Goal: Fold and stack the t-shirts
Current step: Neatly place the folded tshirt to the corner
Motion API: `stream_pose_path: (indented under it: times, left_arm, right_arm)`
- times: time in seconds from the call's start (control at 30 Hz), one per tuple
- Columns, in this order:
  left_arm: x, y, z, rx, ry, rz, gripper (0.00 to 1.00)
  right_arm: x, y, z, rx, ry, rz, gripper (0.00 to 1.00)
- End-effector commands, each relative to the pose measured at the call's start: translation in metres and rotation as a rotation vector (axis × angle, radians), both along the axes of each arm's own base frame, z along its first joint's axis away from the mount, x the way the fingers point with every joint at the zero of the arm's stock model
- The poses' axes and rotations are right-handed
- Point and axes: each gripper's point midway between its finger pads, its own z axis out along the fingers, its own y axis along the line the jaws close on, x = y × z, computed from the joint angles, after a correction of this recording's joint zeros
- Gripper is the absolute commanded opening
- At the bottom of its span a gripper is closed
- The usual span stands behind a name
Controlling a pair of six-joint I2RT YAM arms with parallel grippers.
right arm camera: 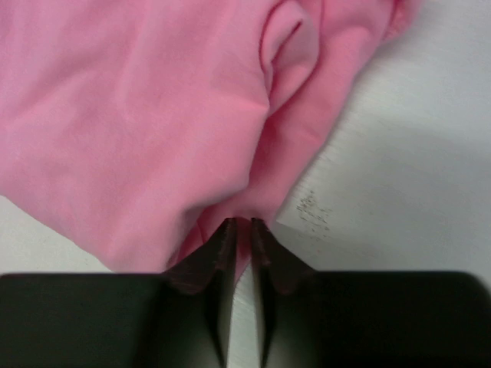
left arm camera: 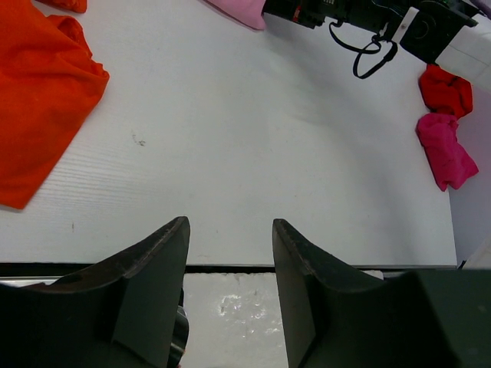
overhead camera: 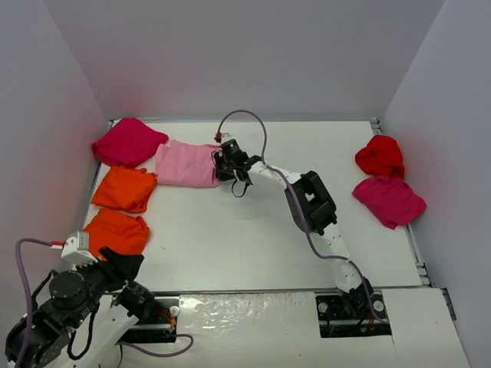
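A light pink t-shirt [overhead camera: 184, 165] [right arm camera: 153, 115] lies at the back left of the table [overhead camera: 253, 238]. My right gripper [overhead camera: 222, 165] [right arm camera: 242, 224] is at its right edge, its jaws nearly together with a fold of pink cloth pinched between the tips. Left of the pink one lie a magenta t-shirt [overhead camera: 127, 142] and two orange t-shirts [overhead camera: 123, 188] [overhead camera: 116, 230]. At the far right are a bright red t-shirt [overhead camera: 380, 156] [left arm camera: 445, 88] and another magenta one [overhead camera: 389, 200] [left arm camera: 445, 149]. My left gripper [overhead camera: 123, 264] [left arm camera: 230, 230] hangs open and empty over the table's near left edge.
Grey walls close in the table on the left, back and right. The right arm [overhead camera: 311, 203] stretches diagonally across the middle, with a looped cable [overhead camera: 245, 115] above its wrist. The nearest orange t-shirt [left arm camera: 38, 100] lies just behind and to the left of my left gripper.
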Motion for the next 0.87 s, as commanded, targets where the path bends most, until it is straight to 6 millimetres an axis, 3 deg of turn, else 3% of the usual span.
stream_pose_path:
  times: [0.0, 0.07, 0.13, 0.2, 0.33, 0.43, 0.5, 0.57, 0.73, 0.83]
  left_arm:
    - [0.012, -0.003, 0.018, 0.008, -0.028, 0.013, 0.58]
    - [0.012, -0.001, 0.020, 0.017, -0.030, 0.019, 0.73]
    - [0.013, -0.001, 0.022, 0.022, -0.034, 0.021, 0.80]
    - [0.015, -0.002, 0.024, 0.019, -0.038, 0.022, 0.90]
    - [0.021, -0.007, 0.027, 0.010, -0.046, 0.015, 0.94]
    - [0.032, -0.022, 0.030, -0.011, -0.057, -0.023, 0.94]
    - [0.040, -0.034, 0.028, -0.022, -0.048, -0.053, 0.94]
    - [0.052, -0.048, 0.028, -0.040, -0.046, -0.082, 0.94]
    - [0.069, -0.059, 0.026, -0.021, -0.036, -0.092, 0.94]
    - [0.075, -0.062, 0.028, -0.004, -0.038, -0.097, 0.94]
  right_arm:
    - [-0.008, -0.049, 0.018, -0.150, -0.011, -0.120, 0.17]
    - [-0.007, -0.053, 0.046, -0.142, -0.060, -0.140, 0.27]
    - [-0.008, -0.057, 0.078, -0.117, -0.100, -0.154, 0.35]
    - [-0.015, -0.067, 0.096, -0.111, -0.113, -0.176, 0.44]
    - [-0.036, -0.093, 0.125, -0.108, -0.122, -0.247, 0.53]
    - [-0.059, -0.118, 0.151, -0.100, -0.140, -0.285, 0.60]
    - [-0.083, -0.140, 0.143, -0.134, -0.113, -0.306, 0.70]
    - [-0.104, -0.159, 0.157, -0.112, -0.122, -0.334, 0.74]
    - [-0.142, -0.220, 0.168, -0.142, -0.182, -0.465, 0.71]
    - [-0.153, -0.243, 0.183, -0.133, -0.228, -0.525, 0.69]
